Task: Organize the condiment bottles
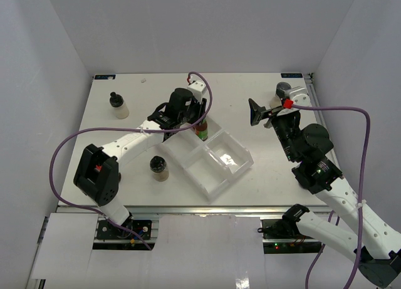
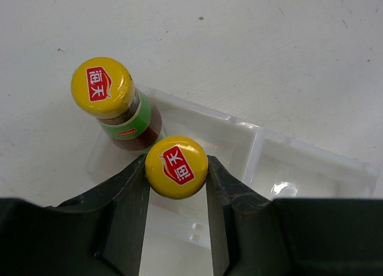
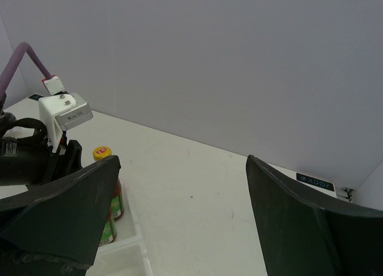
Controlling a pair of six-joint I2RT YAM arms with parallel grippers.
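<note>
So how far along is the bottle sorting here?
Early. A first yellow-capped bottle stands in the tray's far compartment. The left gripper grips a second yellow-capped bottle beside it. The far black-capped bottle and the near black-capped bottle stand outside the tray; the right gripper hangs open and empty.

The tray (image 1: pixel 207 183) has a crowded far-left compartment: the first yellow-capped bottle (image 2: pixel 102 87) stands in it, and the second yellow-capped bottle (image 2: pixel 176 167) sits just beside, pinched by the left gripper (image 1: pixel 198 125). The other three compartments are open from above. Bare table separates the tray from the spread right gripper (image 3: pixel 182 165). On the left, the arm lies between the far pale bottle (image 1: pixel 118 105) and the near pale bottle (image 1: pixel 159 168).
</note>
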